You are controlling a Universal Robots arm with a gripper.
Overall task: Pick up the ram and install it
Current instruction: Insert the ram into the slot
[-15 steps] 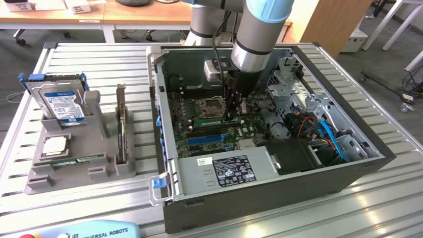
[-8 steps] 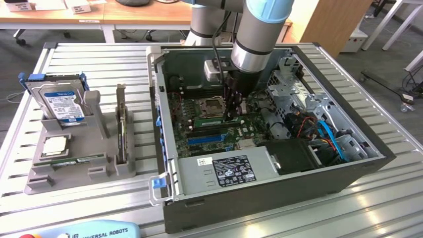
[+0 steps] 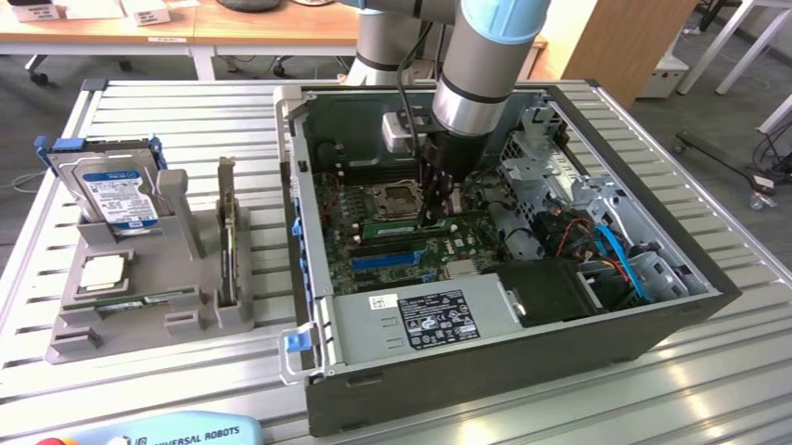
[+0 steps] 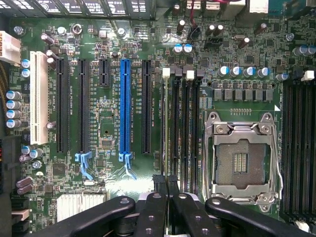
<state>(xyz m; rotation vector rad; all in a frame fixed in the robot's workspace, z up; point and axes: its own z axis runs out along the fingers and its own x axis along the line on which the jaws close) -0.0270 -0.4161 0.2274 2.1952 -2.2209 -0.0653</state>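
Closest to the lens, the gripper (image 4: 166, 186) is pinched almost shut with nothing I can make out between its tips, down inside the open computer case (image 3: 520, 366). The ram (image 3: 396, 228) stands on edge in a slot just beside the empty processor socket (image 3: 396, 197). Its long axis runs off toward the exterior view's left from the gripper, which sits over its other end; whether they touch, I cannot tell

"UNIVERSAL ROBOTS" reads in dark letters on the light-blue pendant (image 3: 185, 432) at the exterior view's lower edge (the power-supply label (image 3: 428, 320) and hard-drive sticker (image 3: 125, 200) carry print too fine to read).
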